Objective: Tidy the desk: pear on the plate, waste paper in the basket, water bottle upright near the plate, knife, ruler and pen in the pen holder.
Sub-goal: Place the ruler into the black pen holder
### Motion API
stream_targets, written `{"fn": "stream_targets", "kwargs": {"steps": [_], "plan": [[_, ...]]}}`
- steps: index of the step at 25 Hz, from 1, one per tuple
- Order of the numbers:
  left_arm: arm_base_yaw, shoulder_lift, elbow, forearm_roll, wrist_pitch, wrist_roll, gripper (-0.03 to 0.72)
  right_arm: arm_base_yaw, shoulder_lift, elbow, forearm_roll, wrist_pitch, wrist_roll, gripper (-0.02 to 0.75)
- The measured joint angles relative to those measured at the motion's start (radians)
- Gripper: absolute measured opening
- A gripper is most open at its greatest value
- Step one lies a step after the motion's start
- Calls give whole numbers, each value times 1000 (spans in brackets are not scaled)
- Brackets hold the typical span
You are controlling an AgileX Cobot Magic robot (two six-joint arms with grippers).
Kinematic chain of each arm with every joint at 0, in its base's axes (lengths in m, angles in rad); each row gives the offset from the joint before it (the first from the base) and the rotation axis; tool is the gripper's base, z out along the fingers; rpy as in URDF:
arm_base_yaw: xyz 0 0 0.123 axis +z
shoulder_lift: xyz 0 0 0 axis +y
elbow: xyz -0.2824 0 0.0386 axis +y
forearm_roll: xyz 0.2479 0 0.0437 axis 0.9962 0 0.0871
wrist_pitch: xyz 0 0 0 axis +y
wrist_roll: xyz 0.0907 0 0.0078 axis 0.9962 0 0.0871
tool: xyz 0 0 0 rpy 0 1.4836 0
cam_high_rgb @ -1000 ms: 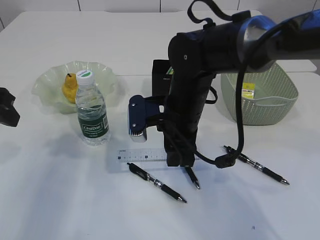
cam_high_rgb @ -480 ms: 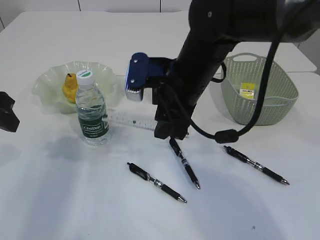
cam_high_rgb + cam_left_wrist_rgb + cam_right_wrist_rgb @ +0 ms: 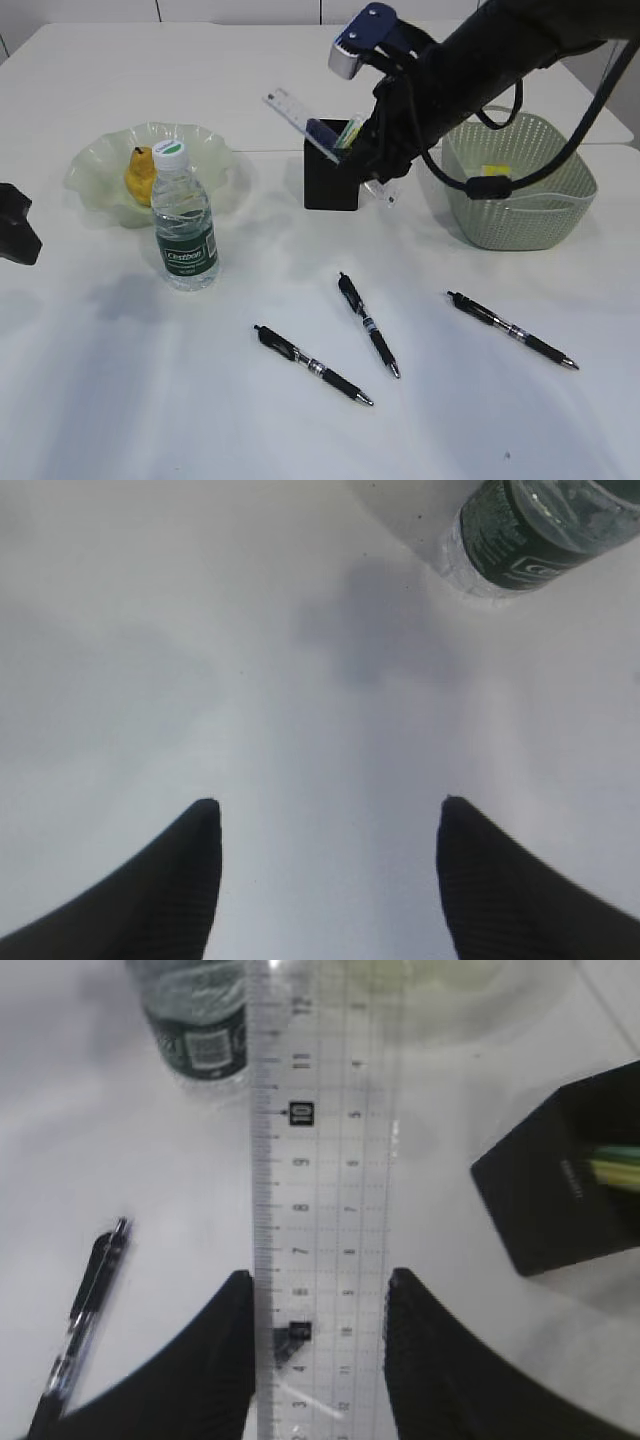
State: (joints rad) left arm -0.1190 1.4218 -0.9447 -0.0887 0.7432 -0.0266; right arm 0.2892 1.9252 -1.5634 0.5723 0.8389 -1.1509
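Ruler (image 3: pixel 300 116), off the table since before, seemingly over pen holder (image 3: pixel 330 180).

Right arm reaches in from 2 o'clock, wrist angled down; right gripper (image 3: pixel 318 1305) pinches the ruler (image 3: pixel 320 1160) between both fingers. Left gripper (image 3: pixel 325 825) hangs low over the table, fingers parted, holding nothing.

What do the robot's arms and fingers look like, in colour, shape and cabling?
The right arm is glossy black, with a blue and silver camera housing near the wrist and a black cable looping off it. Both grippers have matte black, smooth fingers that taper to rounded tips, as do the right fingers. No markings show.
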Motion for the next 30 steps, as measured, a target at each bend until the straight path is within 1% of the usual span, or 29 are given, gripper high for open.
{"fn": "stream_targets", "kwargs": {"steps": [5,9,13,19,20,23,30], "plan": [[0,0,0,-40,2,0,473,-51,0,0,215,-106,-127,303],[0,0,0,-52,2,0,473,-56,2,0,404,-205,-267,303],[0,0,0,-56,2,0,471,-56,43,0,666,-278,-448,303],[0,0,0,-60,2,0,467,-56,120,0,1073,-323,-797,303],[0,0,0,-60,2,0,466,-56,132,0,1116,-331,-845,303],[0,0,0,-60,2,0,466,-56,178,-24,1171,-345,-937,303],[0,0,0,-60,2,0,465,-56,268,-129,1192,-357,-959,303]]}}
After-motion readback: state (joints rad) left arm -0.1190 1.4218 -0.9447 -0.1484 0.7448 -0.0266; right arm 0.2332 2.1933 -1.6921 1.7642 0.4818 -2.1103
